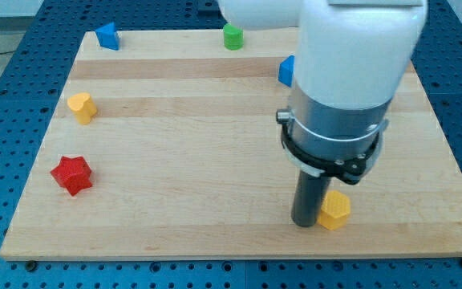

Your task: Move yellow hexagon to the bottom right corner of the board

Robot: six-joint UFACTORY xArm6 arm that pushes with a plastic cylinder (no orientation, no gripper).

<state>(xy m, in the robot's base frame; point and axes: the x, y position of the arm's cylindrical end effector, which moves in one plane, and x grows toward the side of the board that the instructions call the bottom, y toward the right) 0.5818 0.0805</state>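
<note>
Camera view, sole view. Blocks counted: six. Yellow: two. Blue: two. Green: one. Red: one.

Yellow hexagon [334,210] located toward the board's [215,160] bottom right, short of the corner, near the bottom edge. My tip [304,225] planted just beside the hexagon at its 9 o'clock, apparently touching; contact not certain. No gripper fitted: plain dark rod only, nothing held, nothing to open or close. White arm body [351,64] hanging above, at 12 o'clock from the tip.

Second yellow block [82,107], rounded shape, at the view's left, well apart from the hexagon. Red star [72,175] at its 6 o'clock. Blue block [107,36] at top left, shape unclear. Green cylinder [233,37] at the top edge, near centre. Second blue block [286,71] partly hidden behind the arm, shape not determinable, at 11 o'clock from the hexagon.

Blue perforated table [6,80] surrounding the board.
</note>
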